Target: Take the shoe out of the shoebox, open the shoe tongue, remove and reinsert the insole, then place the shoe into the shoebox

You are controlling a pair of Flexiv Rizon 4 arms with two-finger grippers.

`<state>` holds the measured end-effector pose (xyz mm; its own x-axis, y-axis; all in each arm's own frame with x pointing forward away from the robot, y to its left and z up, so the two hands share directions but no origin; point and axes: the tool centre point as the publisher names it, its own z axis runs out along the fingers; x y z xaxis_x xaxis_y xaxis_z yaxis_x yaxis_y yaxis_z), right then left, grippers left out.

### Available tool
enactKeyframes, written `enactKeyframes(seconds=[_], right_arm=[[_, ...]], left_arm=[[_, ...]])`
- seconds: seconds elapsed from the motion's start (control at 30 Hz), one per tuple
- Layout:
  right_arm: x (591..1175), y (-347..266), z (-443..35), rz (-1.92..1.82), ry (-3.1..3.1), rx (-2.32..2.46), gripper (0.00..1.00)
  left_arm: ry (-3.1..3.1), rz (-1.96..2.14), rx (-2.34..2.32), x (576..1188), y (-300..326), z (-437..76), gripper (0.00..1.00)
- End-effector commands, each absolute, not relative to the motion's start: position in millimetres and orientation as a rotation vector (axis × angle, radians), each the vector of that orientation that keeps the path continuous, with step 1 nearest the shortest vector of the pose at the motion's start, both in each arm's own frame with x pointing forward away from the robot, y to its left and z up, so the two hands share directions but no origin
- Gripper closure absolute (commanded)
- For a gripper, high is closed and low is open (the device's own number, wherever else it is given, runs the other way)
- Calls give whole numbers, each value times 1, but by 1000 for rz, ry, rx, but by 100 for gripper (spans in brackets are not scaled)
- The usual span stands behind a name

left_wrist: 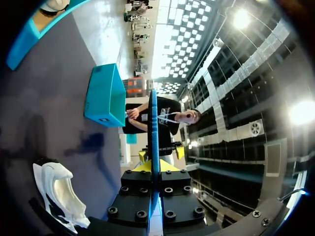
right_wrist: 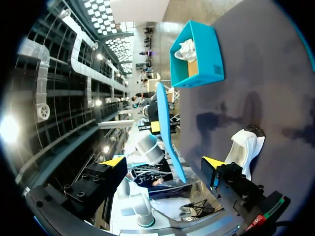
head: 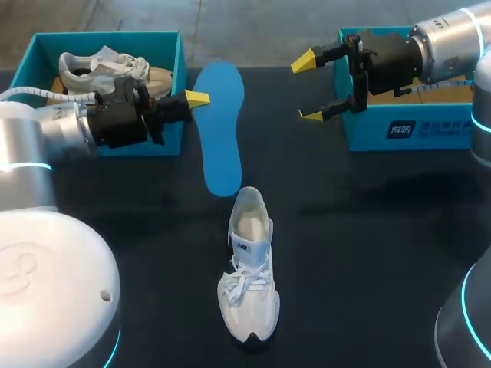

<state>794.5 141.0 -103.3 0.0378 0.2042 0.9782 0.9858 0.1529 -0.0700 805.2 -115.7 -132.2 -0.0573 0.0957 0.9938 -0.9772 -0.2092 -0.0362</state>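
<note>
Left shoebox (head: 107,34) holds a second shoe (head: 103,67). Left gripper (head: 197,98) is clamped on the wide end of the blue insole (head: 219,138), probably lifted clear of the table, though it's hard to confirm from overhead. White shoe (head: 249,276) sits just beyond its narrow end, opening toward it, ready for reinsertion. Right gripper (head: 309,87) is spread wide and empty, staged by the right shoebox (head: 430,130).
</note>
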Motion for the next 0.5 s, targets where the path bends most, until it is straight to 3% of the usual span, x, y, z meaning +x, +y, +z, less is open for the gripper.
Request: enactKeyframes(seconds=[0.03, 0.5], right_arm=[[794, 141, -103, -946, -1387, -1261, 0], [807, 144, -23, -588, -1846, -1520, 0]], left_arm=[[-1063, 1442, 1260, 805, -115, -133, 100], [-1063, 1442, 1260, 805, -115, -133, 100]])
